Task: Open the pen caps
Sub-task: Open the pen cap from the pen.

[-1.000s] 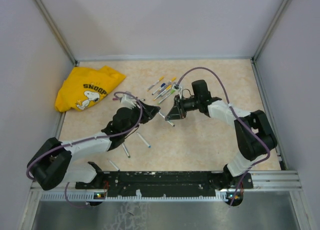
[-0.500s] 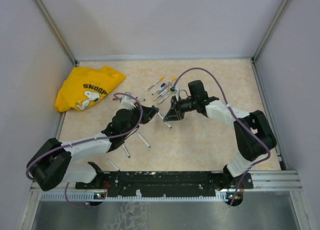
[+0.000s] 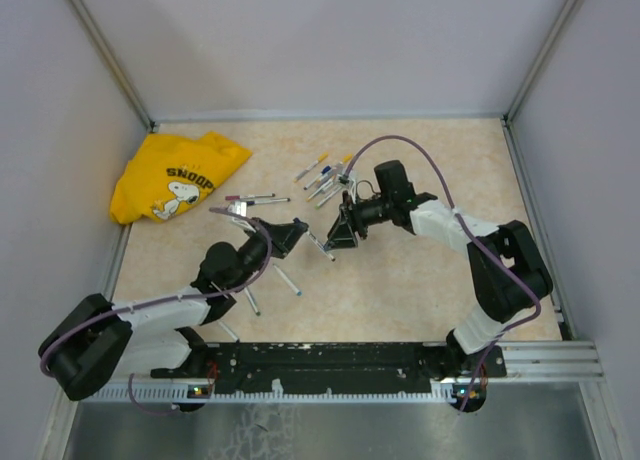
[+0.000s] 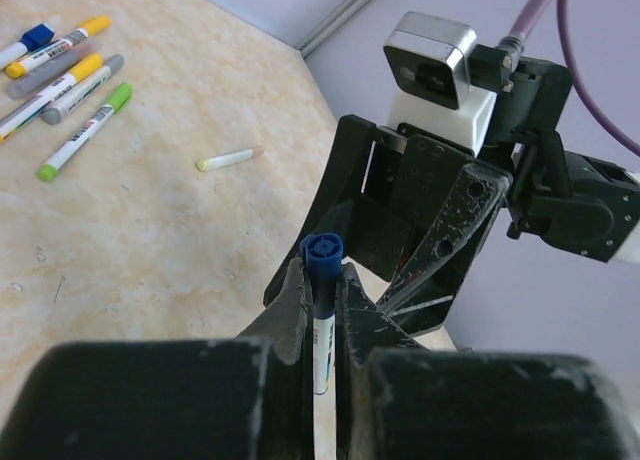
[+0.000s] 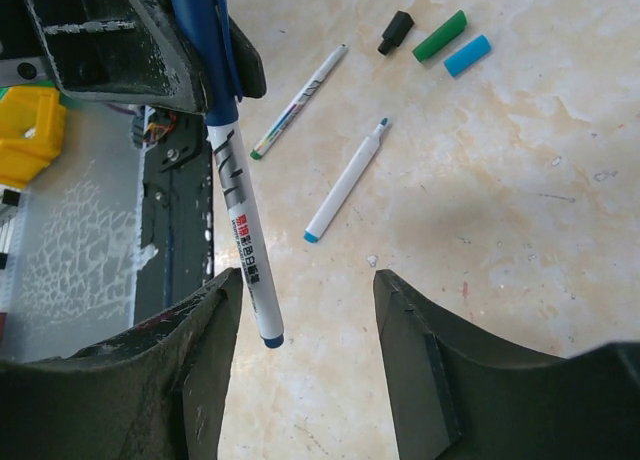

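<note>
The pen caps [image 5: 467,55] were found in two conditions. Three lay loose on the tabletop [image 5: 540,200] in a tight group: a black cap [image 5: 396,32], a green cap [image 5: 440,36] and a light-blue cap [image 5: 470,52]. The green and light-blue ones lay side by side, and the black one lay just beside the green. A fourth, the dark-blue cap [image 5: 208,50], was fitted on a pen [image 5: 245,250] held clear of the tabletop.

The left end effector [image 4: 320,285] was clamped firmly on that pen, with a finger against each side of it. The right end effector [image 5: 305,290] was spread wide and gripped nothing. The pen's free, blue-tipped end hung in the gap between its fingers, nearer the finger on the left of the right wrist view; contact could not be determined. In the top view the two end effectors faced each other near the middle of the tabletop, with the pen between them.

Two uncapped pens [image 5: 345,185] lay flat near the loose caps. A cluster of capped pens [image 3: 325,175] lay beyond the right end effector. A yellow shirt [image 3: 175,180] lay at the far left corner, well apart.
</note>
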You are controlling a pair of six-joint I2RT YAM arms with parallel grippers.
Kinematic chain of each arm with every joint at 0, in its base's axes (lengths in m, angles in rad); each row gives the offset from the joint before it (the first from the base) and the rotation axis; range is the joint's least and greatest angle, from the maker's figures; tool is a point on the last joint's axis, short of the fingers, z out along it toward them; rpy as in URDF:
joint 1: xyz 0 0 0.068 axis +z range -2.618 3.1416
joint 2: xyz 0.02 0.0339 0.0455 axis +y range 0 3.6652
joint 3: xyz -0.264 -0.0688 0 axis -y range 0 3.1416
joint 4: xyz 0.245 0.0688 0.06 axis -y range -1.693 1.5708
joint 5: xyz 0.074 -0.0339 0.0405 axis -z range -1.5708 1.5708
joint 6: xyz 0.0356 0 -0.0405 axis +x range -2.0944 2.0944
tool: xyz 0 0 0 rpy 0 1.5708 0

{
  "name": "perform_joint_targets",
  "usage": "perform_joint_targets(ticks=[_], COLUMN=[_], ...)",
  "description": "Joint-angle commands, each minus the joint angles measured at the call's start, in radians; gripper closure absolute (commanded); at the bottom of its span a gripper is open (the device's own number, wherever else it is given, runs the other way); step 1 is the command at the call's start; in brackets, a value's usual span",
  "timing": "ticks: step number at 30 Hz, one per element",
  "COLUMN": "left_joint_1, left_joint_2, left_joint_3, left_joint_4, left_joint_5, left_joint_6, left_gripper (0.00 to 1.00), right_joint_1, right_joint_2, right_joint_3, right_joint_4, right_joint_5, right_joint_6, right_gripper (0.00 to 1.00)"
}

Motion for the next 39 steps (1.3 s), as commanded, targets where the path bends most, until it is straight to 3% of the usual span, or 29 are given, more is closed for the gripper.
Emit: perform_joint_targets(ticks=[1,5,27,31,35,39], left_joint_1=[-0.006,-0.006,-0.006,-0.006,-0.006,-0.006], left_joint_2=[-0.029,-0.031,0.003,0.013,0.007,-0.018], left_joint_3=[-0.072,-0.118,-0.112,-0.112,-0.112,-0.103], left_joint_4=[0.228,0.338,0.386,0.391,0.352,0.278], left_joint_5=[0.041,0.052,0.104,0.099,0.062,0.022], left_joint_6=[0.07,0.096,0.097,0.098,0.085,0.067], left_gripper=[1.0,1.0,1.0,1.0,0.83,0.72], right_joint_1=[0.015,0.039,0.086,0.096,0.104,0.11], right_joint_2=[-0.024,-0.018,-0.015,-0.016,-0.019,-0.034], right_joint_3=[0.019,0.019,0.013,0.026,0.037,0.035], right_joint_4=[0.058,0.066,0.11,0.074,0.048,0.035], right_joint_5=[-0.065,-0.093,-0.116,-0.119,-0.111,-0.061], right_joint_6=[0.017,0.019,0.067,0.034,0.005,-0.012], right_gripper=[0.44,0.44,0.47,0.59,0.98,1.0])
